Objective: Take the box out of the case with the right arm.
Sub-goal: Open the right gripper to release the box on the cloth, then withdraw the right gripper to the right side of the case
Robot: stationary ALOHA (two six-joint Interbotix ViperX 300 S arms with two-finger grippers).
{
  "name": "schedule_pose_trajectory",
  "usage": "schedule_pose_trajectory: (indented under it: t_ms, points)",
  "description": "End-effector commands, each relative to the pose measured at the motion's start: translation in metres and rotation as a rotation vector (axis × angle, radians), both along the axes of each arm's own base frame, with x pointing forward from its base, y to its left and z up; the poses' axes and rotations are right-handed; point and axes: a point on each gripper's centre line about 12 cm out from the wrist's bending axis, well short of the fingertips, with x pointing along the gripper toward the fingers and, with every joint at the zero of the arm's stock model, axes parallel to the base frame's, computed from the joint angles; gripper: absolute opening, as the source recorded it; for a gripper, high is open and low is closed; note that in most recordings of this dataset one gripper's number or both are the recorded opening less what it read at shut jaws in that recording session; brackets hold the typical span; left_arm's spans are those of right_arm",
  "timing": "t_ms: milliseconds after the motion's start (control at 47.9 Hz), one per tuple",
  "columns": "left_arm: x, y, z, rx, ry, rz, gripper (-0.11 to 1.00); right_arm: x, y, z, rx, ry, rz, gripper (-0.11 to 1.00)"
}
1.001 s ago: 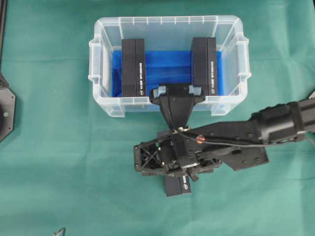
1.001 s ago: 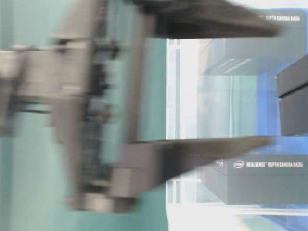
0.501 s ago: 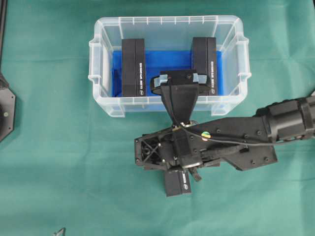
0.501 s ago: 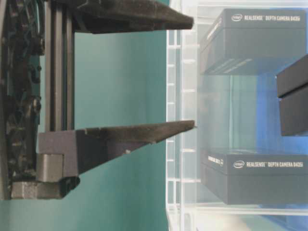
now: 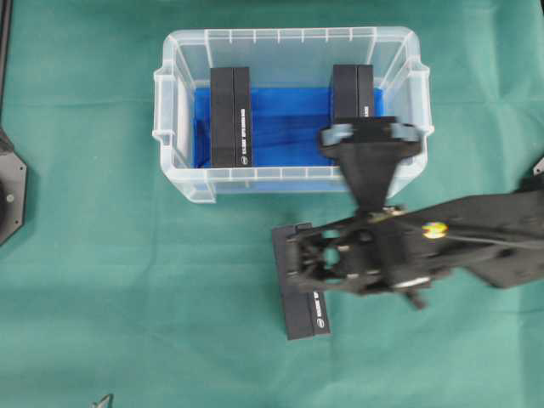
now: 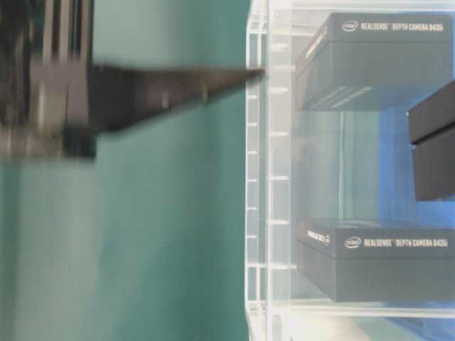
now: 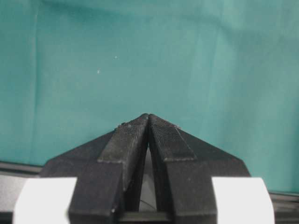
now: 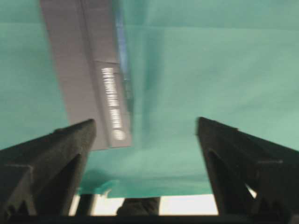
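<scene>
The clear case (image 5: pixel 289 34) with its blue floor holds two black boxes on edge, one on the left (image 5: pixel 231 117) and one on the right (image 5: pixel 353 89). The right arm's camera bracket hides the right box's near end. A third black box (image 5: pixel 304 314) lies flat on the cloth in front of the case, partly under the right arm. My right gripper (image 5: pixel 344 259) hangs above the cloth beside that box (image 8: pixel 88 70), jaws wide open and empty (image 8: pixel 145 122). One blurred finger (image 6: pixel 163 89) shows near the case wall (image 6: pixel 257 177). My left gripper (image 7: pixel 148 116) is shut on nothing.
Green cloth covers the table all around. The left arm's black base (image 5: pixel 8 195) sits at the left edge. A small thin object (image 5: pixel 102 399) pokes in at the bottom edge. The right arm's forearm (image 5: pixel 493 238) reaches in from the right.
The right arm has swung to the right and its bracket now sits over the case's right end. More of the box on the cloth is uncovered. The jaws stayed open.
</scene>
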Motion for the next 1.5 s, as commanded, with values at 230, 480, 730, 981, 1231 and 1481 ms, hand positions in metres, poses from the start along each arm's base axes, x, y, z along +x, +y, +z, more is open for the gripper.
schedule_pose_trajectory:
  t_ms: [230,480,730,981,1231,1481]
  points:
    - [0.001,0.001,0.006,0.002,-0.02,0.002,0.02,-0.083,-0.001,0.02,0.017,-0.044,0.017,0.9]
    - [0.001,0.001,0.006,0.004,-0.021,0.001,0.02,-0.137,-0.004,0.019,0.029,-0.055,0.023,0.9]
    - [0.001,0.001,0.006,0.004,-0.02,0.001,0.02,-0.155,-0.013,0.022,0.023,-0.08,0.031,0.9]
    - [0.0,0.001,0.006,0.004,-0.018,0.003,0.02,-0.148,-0.033,0.022,-0.015,-0.093,0.027,0.87]
    - [0.0,0.001,0.006,0.004,-0.021,0.003,0.02,-0.142,-0.081,0.02,-0.051,-0.074,0.056,0.88]
    - [0.001,0.001,0.006,0.004,-0.02,0.003,0.02,-0.148,-0.137,0.021,-0.084,-0.056,0.06,0.88]
